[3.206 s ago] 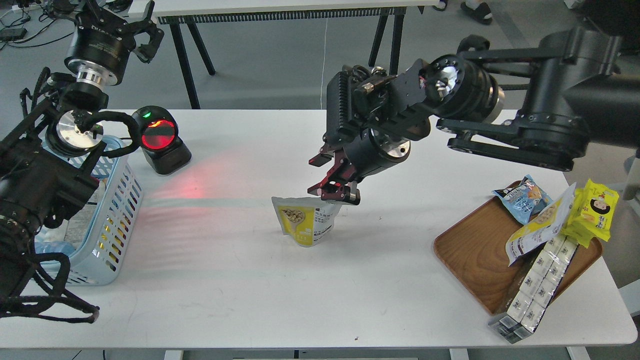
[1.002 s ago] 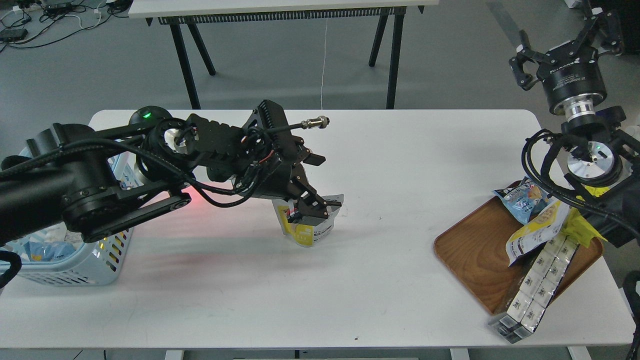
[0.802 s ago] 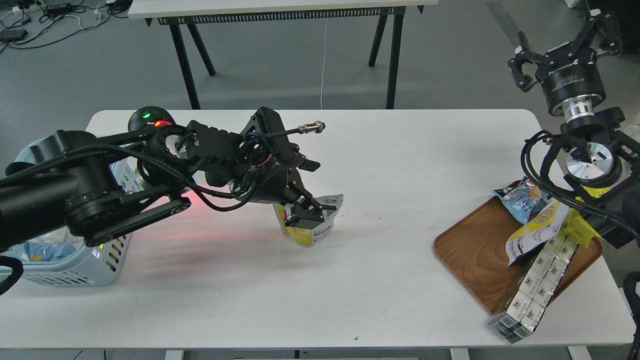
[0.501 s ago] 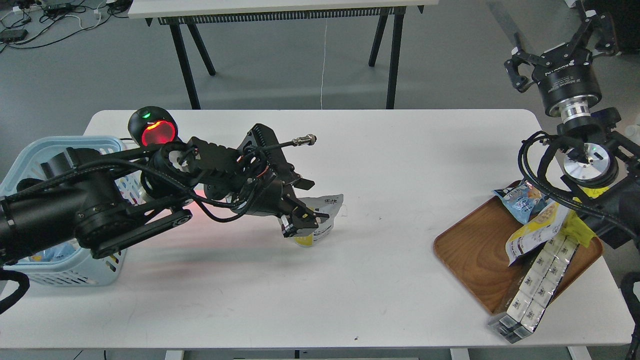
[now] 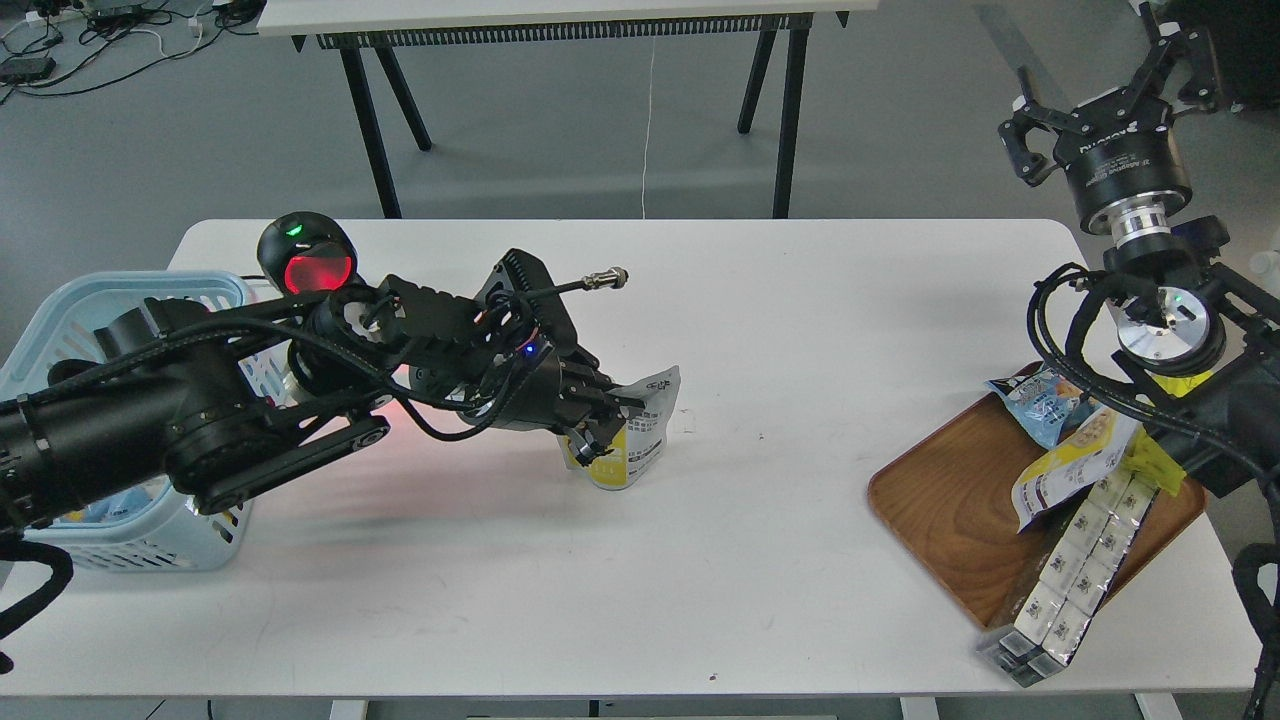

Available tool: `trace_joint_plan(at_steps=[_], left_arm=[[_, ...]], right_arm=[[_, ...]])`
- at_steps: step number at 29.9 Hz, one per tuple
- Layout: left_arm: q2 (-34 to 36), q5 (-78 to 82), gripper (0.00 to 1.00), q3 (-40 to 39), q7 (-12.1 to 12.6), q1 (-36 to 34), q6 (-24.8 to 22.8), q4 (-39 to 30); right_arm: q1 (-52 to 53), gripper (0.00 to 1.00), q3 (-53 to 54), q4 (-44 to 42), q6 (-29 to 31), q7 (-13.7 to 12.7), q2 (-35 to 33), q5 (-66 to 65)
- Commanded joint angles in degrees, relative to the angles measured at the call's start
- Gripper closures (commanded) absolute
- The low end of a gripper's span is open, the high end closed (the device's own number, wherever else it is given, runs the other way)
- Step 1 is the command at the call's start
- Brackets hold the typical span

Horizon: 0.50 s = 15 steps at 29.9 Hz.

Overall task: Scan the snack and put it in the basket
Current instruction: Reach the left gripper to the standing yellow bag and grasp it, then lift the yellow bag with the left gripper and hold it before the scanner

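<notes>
The snack [image 5: 640, 445] is a yellow and white pouch standing upright on the white table near its middle. Its white printed side faces right. My left gripper [image 5: 603, 425] reaches in from the left and its fingers are pinched on the pouch's upper left part. The light blue basket [image 5: 60, 300] stands at the table's far left edge, partly hidden behind my left arm. My right gripper [image 5: 1105, 88] is raised at the far right, off the table's back corner, with its fingers spread and empty.
A black scanner [image 5: 305, 262] with a glowing red window stands at the back left, beside the basket. A brown wooden tray [image 5: 950, 500] at the right holds a blue packet [image 5: 1040, 398], a yellow-and-white pouch [image 5: 1075, 455] and boxed packs [image 5: 1075, 560].
My left gripper has dropped lower and closed its fingers on the pouch, which has tilted a little. The scanner is still in view behind the arm. My right arm has risen and swung from over the pouch to the far right.
</notes>
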Motion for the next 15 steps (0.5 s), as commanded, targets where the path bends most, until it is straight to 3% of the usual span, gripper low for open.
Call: trace_joint_plan(at_steps=[1, 6, 15], left_arm=[[0.08, -0.01, 1.00, -0.18, -0.26, -0.17, 0.00, -0.09], [1.39, -0.01, 1.00, -1.32, -1.22, -0.26, 0.00, -1.93], [11.84, -0.01, 1.00, -7.91, -5.27, 0.18, 0.00, -6.06]], right_arm=[[0.11, 0.01, -0.08, 0.02, 0.00, 0.00, 0.00, 0.01], [0.20, 0.01, -0.08, 0.02, 0.00, 0.00, -0.26, -0.08], [0.11, 0.01, 0.01, 0.02, 0.00, 0.00, -0.88, -0.08]])
